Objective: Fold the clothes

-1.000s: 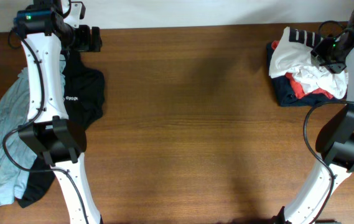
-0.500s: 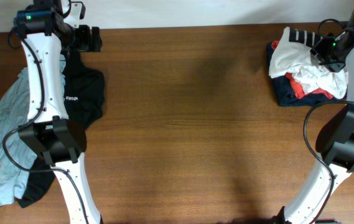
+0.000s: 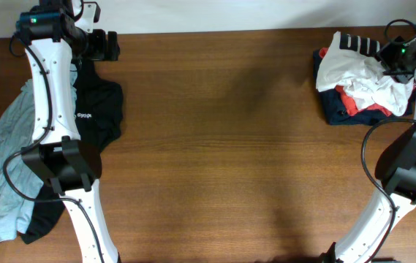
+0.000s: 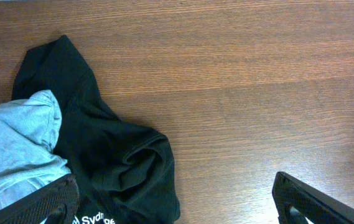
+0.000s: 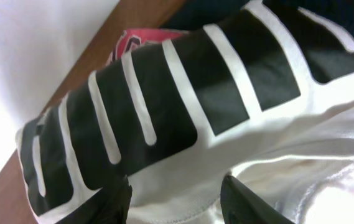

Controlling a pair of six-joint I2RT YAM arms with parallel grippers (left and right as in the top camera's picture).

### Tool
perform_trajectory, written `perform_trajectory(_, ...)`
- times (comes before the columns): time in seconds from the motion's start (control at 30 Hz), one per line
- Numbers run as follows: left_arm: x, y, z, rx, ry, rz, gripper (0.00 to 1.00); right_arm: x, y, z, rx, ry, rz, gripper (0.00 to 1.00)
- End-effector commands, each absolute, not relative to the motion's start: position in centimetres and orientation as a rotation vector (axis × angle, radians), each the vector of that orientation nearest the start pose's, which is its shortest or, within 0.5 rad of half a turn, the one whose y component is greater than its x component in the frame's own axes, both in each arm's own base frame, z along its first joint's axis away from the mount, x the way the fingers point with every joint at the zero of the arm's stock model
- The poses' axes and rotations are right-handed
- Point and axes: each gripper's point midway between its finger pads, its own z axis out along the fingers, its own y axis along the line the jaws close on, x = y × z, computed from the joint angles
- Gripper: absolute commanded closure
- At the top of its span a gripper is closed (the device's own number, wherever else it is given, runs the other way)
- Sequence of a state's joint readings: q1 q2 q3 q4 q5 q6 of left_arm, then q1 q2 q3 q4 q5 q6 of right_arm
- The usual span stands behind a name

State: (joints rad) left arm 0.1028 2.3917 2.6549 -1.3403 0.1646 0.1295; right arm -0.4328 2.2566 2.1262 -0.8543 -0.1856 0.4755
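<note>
Even, soft light, faint shadows overhead — right wrist close-up of the clothes slightly blurred, upper-left corner blown white

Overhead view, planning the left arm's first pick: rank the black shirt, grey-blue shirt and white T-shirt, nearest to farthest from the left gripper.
1. Black shirt, close by the left gripper.
2. Grey-blue shirt, along the table's left edge.
3. White T-shirt, on the far right pile.

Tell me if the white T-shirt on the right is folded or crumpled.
Crumpled: the white T-shirt lies bunched in uneven wrinkles atop the pile, no flat folded edges.
</note>
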Motion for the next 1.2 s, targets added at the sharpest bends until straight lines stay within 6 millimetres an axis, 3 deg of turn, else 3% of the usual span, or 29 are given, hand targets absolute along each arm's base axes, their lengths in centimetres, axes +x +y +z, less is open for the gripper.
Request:
perform_trajectory(0.0, 54.7, 2.5, 21.8, 0.088, 2.594, -0.141, 0.01, 53.8, -21.0, 15.5, 1.065, 2.278, 0.282, 0.48)
perform_trajectory(0.27, 54.7, 2.5, 21.8, 0.088, 2.594, -0.141, 0.01, 53.8, -19.4, 14.9, 1.055, 2.319, 0.293, 0.49)
perform_trajectory(0.5, 54.7, 2.5, 21.8, 0.088, 2.595, -0.141, 0.01, 53.1, -18.6, 12.4, 1.086, 2.396, 0.276, 0.69)
perform_trajectory(0.67, 54.7, 2.5, 21.8, 0.088, 2.595, -0.141, 0.01, 52.8, -19.1, 12.0, 1.105, 2.403, 0.264, 0.96)
perform_trajectory(0.83, 54.7, 2.5, 21.8, 0.088, 2.594, -0.141, 0.01, 51.9, -19.8, 12.7, 1.119, 2.403, 0.260, 0.96)
perform_trajectory(1.0, 54.7, 2.5, 21.8, 0.088, 2.594, -0.140, 0.01, 50.7, -19.7, 15.0, 1.050, 2.423, 0.245, 0.96)
perform_trajectory(1.17, 54.7, 2.5, 21.8, 0.088, 2.594, -0.141, 0.01, 47.9, -18.6, 15.5, 1.047, 2.520, 0.239, 0.96)
